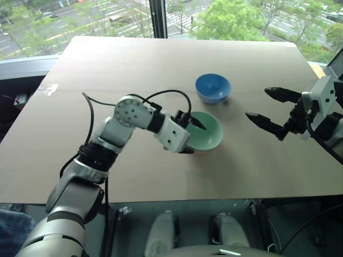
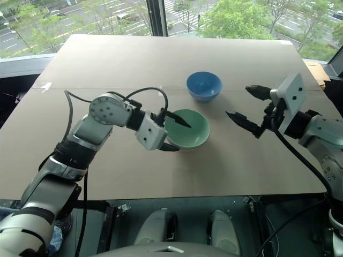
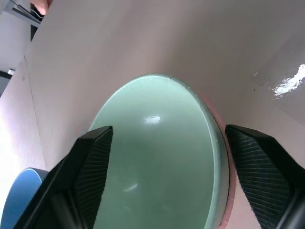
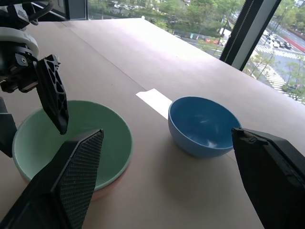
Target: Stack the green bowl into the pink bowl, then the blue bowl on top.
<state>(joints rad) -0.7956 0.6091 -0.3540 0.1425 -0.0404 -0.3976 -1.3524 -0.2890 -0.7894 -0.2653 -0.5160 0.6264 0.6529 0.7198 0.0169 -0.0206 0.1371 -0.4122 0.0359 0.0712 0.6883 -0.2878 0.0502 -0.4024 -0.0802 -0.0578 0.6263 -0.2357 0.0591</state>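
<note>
1. The left gripper (image 2: 174, 134) stands released, fingers spread on either side of the green bowl's (image 2: 188, 129) near rim, arm bent in from the left
2. The green bowl sits nested in the pink bowl (image 3: 232, 192), whose rim peeks out underneath
3. The blue bowl (image 2: 204, 85) stands apart, just behind them on the brown table (image 2: 107, 64)
4. The right gripper (image 2: 247, 106) hangs open, level, right of the bowls
5. No writing can be read

table (image 1: 107, 69): broad, flat, tan-brown top | tape patch (image 1: 49, 89): pale, near far left edge of table | window (image 1: 80, 16): behind table, upright dark post (image 1: 157, 19) | outside: green trees (image 1: 230, 19), streets below
</note>
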